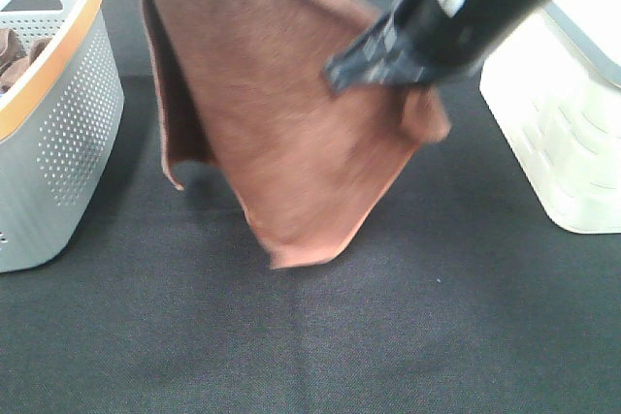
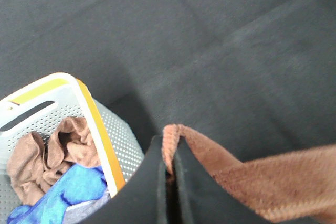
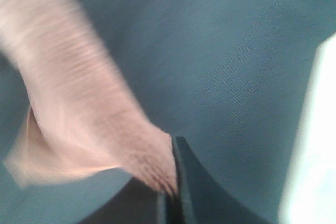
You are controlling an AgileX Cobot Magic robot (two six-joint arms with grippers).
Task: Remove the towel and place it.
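The brown towel (image 1: 281, 113) hangs spread in the air above the black table, its lowest corner near the cloth. My right gripper (image 1: 388, 70) is shut on its right corner; the right wrist view shows the fingers pinching the blurred towel (image 3: 94, 124). My left gripper (image 2: 169, 177) is shut on the towel's other upper corner (image 2: 252, 177), seen in the left wrist view; in the exterior high view it is out of frame above.
A grey perforated basket with an orange rim (image 1: 58, 133) stands at the left, holding brown and blue cloths (image 2: 63, 177). A white basket (image 1: 563, 133) stands at the right. The table has a black cover (image 1: 388, 336).
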